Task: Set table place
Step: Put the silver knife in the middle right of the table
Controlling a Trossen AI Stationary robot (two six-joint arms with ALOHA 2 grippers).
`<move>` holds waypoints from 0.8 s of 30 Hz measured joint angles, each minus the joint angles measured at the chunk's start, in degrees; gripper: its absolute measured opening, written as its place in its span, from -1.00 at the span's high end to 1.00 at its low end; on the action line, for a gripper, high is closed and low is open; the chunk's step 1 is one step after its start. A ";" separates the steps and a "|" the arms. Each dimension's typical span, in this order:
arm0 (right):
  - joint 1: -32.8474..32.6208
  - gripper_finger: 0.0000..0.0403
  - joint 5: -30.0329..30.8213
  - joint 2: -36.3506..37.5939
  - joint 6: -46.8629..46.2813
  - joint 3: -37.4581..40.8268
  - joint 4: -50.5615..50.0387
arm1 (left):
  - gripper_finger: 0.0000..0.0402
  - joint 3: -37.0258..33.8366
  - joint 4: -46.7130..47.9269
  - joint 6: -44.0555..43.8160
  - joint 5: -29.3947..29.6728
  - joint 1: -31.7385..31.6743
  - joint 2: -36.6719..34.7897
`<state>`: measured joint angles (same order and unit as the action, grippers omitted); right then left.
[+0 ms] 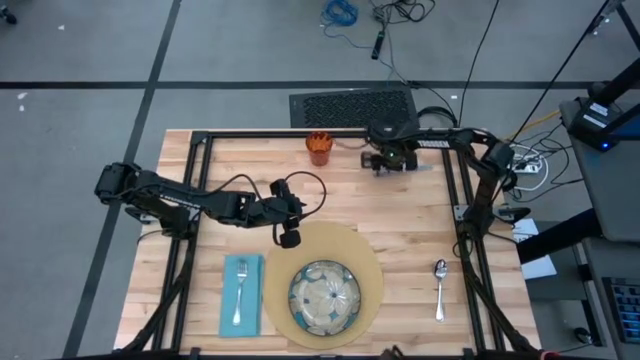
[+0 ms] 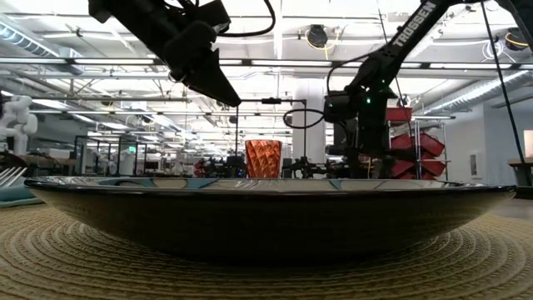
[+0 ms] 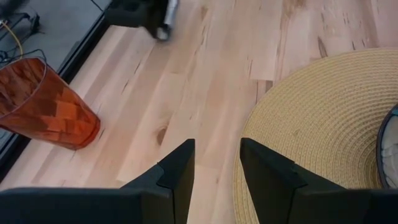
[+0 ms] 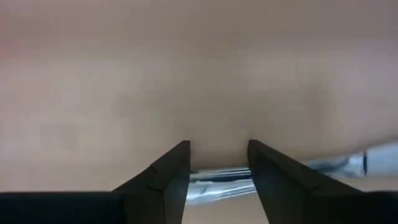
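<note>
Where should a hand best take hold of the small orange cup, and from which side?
Probably its faceted wall below the rim, coming level from the mat side: the orange cup stands upright, widens upward, and nothing touches it there.

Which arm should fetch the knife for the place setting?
The right one, probably. The right gripper is down at the table's far edge beside the orange cup, and its wrist view shows a metal utensil, likely the knife, between its open fingers. The left gripper hangs empty over the mat's edge.
</note>
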<state>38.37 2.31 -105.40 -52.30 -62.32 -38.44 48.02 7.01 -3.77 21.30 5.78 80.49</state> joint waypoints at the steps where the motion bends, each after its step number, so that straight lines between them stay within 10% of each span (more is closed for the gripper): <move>1: -1.04 0.24 -0.76 0.32 0.31 0.02 -1.51 | 0.41 0.01 0.01 0.00 0.00 0.00 0.00; 13: -11.93 0.24 3.50 9.84 -1.65 0.32 -11.92 | 0.41 0.01 -0.01 0.02 0.00 -0.02 0.00; 24: -7.54 0.24 6.42 10.68 1.48 5.95 -9.78 | 0.41 0.01 0.02 -0.37 0.01 0.48 0.00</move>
<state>30.83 8.73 -94.72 -50.82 -56.37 -48.22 48.03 7.04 -4.14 21.31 6.26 80.49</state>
